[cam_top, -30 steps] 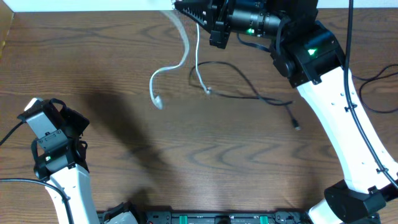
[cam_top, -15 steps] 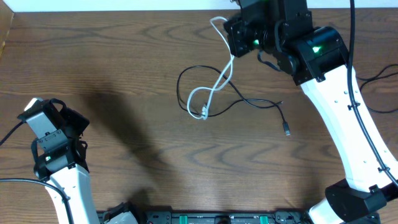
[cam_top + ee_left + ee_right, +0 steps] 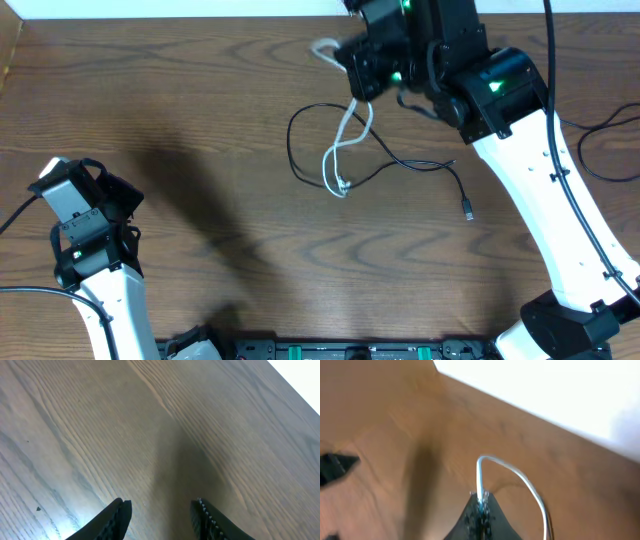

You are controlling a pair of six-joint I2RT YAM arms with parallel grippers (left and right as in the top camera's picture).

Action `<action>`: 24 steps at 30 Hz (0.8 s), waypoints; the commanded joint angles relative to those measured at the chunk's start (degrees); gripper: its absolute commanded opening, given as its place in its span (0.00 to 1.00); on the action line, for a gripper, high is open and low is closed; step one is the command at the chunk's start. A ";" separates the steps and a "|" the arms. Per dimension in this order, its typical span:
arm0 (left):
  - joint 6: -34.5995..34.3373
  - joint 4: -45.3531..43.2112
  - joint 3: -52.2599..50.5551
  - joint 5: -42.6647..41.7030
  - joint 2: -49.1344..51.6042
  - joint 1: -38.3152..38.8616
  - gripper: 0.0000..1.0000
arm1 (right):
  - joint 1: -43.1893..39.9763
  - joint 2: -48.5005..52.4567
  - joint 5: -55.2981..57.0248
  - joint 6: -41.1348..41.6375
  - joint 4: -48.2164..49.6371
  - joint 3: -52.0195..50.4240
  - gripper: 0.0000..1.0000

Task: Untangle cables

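A thin white cable hangs from my right gripper at the far middle of the table. Its short loop sticks out beyond the fingertips, and its plug end rests on the wood. In the right wrist view the right gripper is shut on the white cable, which arcs away to the right. A thin black cable lies on the table in a loop under and around the white one, its plug at the right. My left gripper is open over bare wood at the near left, far from the cables.
The left arm stands at the near left edge. The right arm runs along the right side, with its thicker black wire beside it. A white wall borders the table's far edge.
My right gripper has swung right and then slightly back left along the far edge, carrying the white cable. The hanging end has moved toward the middle and dragged the black cable slightly. The left arm is still.
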State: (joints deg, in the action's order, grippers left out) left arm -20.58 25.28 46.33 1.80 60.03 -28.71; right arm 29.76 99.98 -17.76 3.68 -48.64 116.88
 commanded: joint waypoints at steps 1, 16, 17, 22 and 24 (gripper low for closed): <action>1.01 -0.04 0.76 0.07 0.20 0.17 0.44 | -0.09 -1.49 -3.19 -2.05 6.69 0.44 0.01; 1.36 -0.07 0.76 -1.40 0.20 0.17 0.36 | -0.09 -5.73 -5.07 -2.67 5.84 0.44 0.01; 2.32 -0.11 0.76 -3.23 0.20 0.17 0.34 | -0.09 -5.73 -4.96 -3.67 2.75 0.44 0.01; 9.42 -2.03 0.76 -18.47 0.22 0.20 0.30 | -0.09 -5.73 -2.23 -7.06 -8.74 0.44 0.01; 14.34 -3.26 0.76 -28.46 0.20 0.20 0.30 | -0.09 -5.75 -0.81 -7.65 -10.73 0.44 0.01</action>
State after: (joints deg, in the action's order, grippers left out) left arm -15.07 23.24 46.33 -9.58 60.03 -28.71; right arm 29.76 94.30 -21.04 -1.06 -57.84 117.03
